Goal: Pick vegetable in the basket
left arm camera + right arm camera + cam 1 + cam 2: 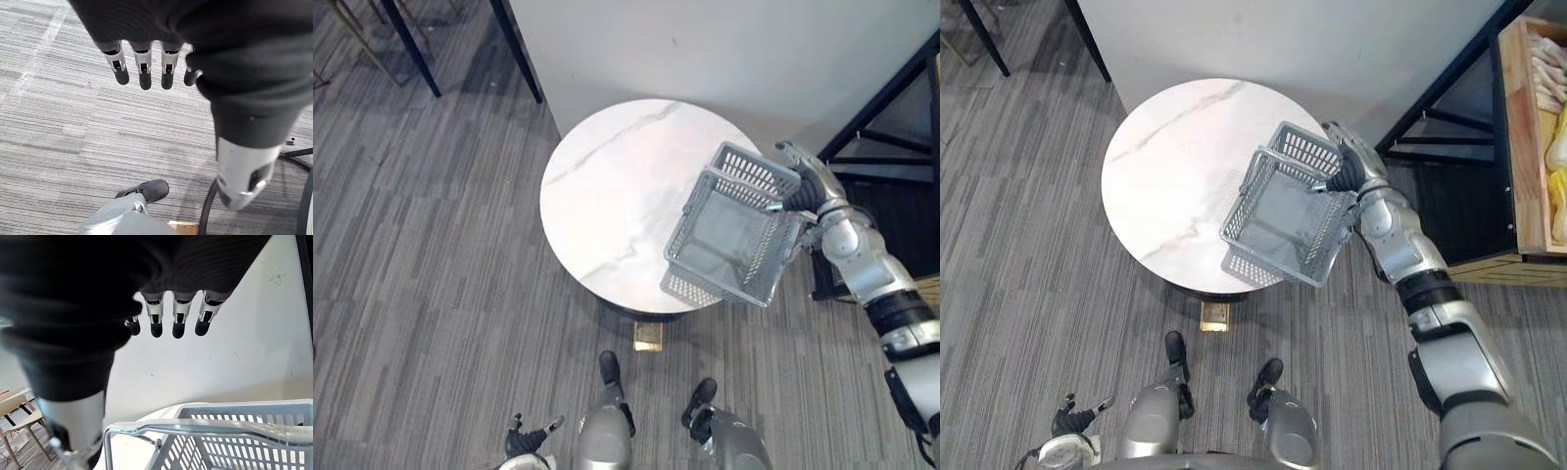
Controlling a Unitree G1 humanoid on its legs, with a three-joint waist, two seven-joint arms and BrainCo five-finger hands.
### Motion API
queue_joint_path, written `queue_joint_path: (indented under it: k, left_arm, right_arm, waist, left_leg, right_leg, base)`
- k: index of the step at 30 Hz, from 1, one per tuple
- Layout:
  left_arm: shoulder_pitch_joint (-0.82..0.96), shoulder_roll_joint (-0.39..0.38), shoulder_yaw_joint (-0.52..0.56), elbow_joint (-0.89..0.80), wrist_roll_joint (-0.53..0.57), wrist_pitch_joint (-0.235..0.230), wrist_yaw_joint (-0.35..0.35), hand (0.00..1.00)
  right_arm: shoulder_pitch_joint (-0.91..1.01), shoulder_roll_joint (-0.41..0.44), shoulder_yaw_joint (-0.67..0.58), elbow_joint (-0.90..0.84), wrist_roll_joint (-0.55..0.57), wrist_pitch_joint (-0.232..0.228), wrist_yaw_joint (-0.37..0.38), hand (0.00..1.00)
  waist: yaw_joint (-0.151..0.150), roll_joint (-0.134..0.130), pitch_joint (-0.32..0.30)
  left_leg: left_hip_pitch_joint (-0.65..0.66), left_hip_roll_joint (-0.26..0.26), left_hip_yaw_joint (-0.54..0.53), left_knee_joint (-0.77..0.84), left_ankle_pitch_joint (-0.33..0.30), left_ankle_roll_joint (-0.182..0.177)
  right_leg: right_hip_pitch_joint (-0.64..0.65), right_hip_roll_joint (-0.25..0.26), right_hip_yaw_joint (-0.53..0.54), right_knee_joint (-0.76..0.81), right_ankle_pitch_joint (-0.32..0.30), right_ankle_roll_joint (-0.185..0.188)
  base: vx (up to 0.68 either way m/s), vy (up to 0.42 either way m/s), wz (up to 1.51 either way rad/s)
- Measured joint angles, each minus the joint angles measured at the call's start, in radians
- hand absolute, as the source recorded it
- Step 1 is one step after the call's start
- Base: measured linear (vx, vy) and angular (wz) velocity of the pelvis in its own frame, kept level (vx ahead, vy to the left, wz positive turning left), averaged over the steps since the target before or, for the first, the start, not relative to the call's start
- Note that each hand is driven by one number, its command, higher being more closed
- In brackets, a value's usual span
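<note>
Reaching for the basket's handle [195, 427], the right robot hand [1347, 162] has straight, loosely spread fingers. The basket stands empty just inward of it, partly over the table's edge. Likely vegetables [1557, 147] lie in a crate [1513, 147] well outward. Grasp the basket's handle before turning there. The left robot hand [145, 68] hangs spread

Shop-like room, grey shopping basket [1283, 220], stocked wooden shelf [1516, 147], carpet floor [1018, 274]
</note>
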Motion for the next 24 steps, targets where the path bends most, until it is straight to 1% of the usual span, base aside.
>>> queue_joint_path:
  k: [3, 4, 7, 12, 16, 24]
  left_arm:
    - [-0.004, 0.000, -0.011, -0.011, 0.000, -0.001, -0.004, 0.00]
    - [-0.008, -0.001, -0.016, -0.017, 0.000, -0.001, -0.005, 0.00]
    - [-0.013, -0.001, -0.021, -0.020, -0.001, -0.010, -0.006, 0.00]
    - [-0.020, 0.000, -0.048, -0.038, -0.005, -0.013, -0.015, 0.00]
    - [-0.021, -0.001, -0.059, -0.040, -0.009, -0.011, -0.019, 0.00]
    - [-0.020, -0.001, -0.092, -0.057, -0.009, -0.008, -0.026, 0.00]
  right_arm:
    - [-0.024, -0.001, 0.029, 0.045, 0.000, 0.000, 0.001, 0.00]
    - [-0.035, -0.001, 0.029, 0.067, 0.000, 0.001, 0.001, 0.00]
    - [-0.047, -0.003, 0.030, 0.101, -0.001, 0.002, 0.004, 0.00]
    - [-0.075, -0.031, 0.030, 0.134, -0.001, 0.003, 0.019, 0.00]
    - [-0.078, -0.039, 0.030, 0.146, -0.002, 0.002, 0.024, 0.00]
    - [-0.079, -0.039, 0.034, 0.182, -0.011, -0.005, 0.035, 0.00]
  waist:
    - [0.002, 0.005, 0.013]
    - [0.003, 0.010, 0.024]
    - [0.008, 0.022, 0.032]
    - [0.008, 0.034, 0.051]
    - [0.008, 0.037, 0.054]
    - [0.010, 0.052, 0.063]
  left_leg:
    - [-0.014, 0.000, -0.001, 0.000, 0.002, 0.003]
    - [-0.014, -0.001, -0.001, 0.000, 0.003, 0.004]
    - [-0.015, -0.001, -0.001, 0.000, 0.003, 0.004]
    - [-0.028, -0.001, -0.003, 0.000, 0.007, 0.006]
    - [-0.028, -0.002, -0.004, 0.000, 0.007, 0.006]
    - [-0.027, -0.006, -0.005, 0.000, 0.007, 0.007]
  right_leg:
    - [-0.017, -0.002, 0.001, 0.007, 0.000, 0.000]
    - [-0.018, -0.003, 0.001, 0.010, 0.000, 0.000]
    - [-0.022, -0.004, 0.003, 0.011, 0.000, 0.000]
    - [-0.036, -0.004, 0.005, 0.016, 0.000, 0.000]
    - [-0.036, -0.005, 0.006, 0.017, 0.000, 0.000]
    - [-0.036, -0.009, 0.006, 0.019, -0.001, 0.000]
  base:
    - [0.00, -0.001, 0.01]
    - [0.00, 0.000, 0.00]
    - [0.01, -0.007, -0.01]
    - [0.03, -0.016, 0.00]
    - [0.05, -0.017, 0.00]
    - [0.02, -0.005, 0.00]
